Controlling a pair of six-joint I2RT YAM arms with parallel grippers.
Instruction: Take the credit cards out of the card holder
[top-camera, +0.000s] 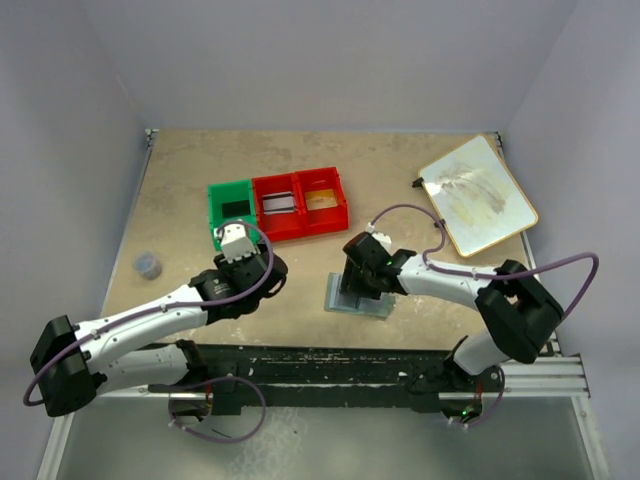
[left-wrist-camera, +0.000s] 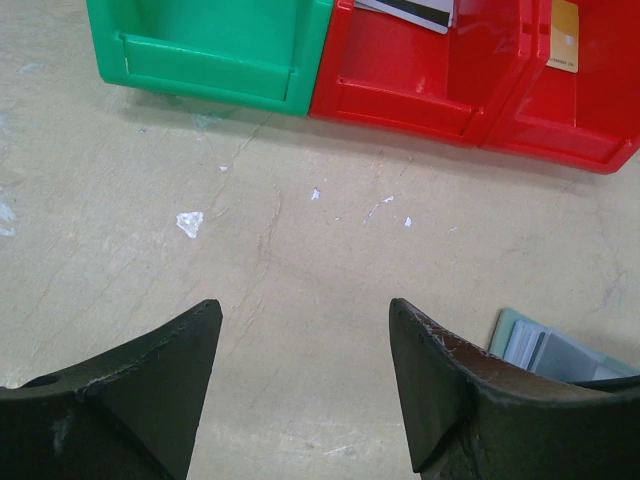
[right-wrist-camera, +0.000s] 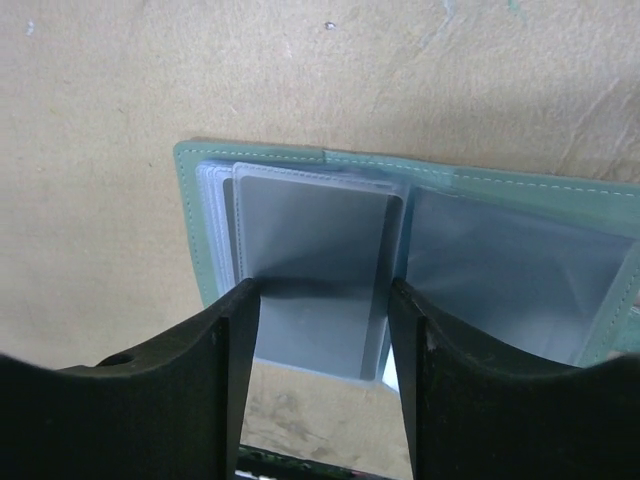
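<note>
The small grey-green bifold card holder (right-wrist-camera: 520, 190) lies open on the tan table (right-wrist-camera: 100, 100), the right gripper (right-wrist-camera: 322, 300) spread wide astride its grey flat card (right-wrist-camera: 310, 230) (perhaps touching it), while the left gripper (left-wrist-camera: 305, 320) gapes empty short of the red plastic bins (left-wrist-camera: 420, 80).

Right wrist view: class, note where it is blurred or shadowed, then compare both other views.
Right wrist view: the right gripper's fingers are dark and featureless, shading the card holder beneath; left wrist view: table scuffs crisp, soft shadow before the green bin; top external view: even light, weak shadows.
</note>
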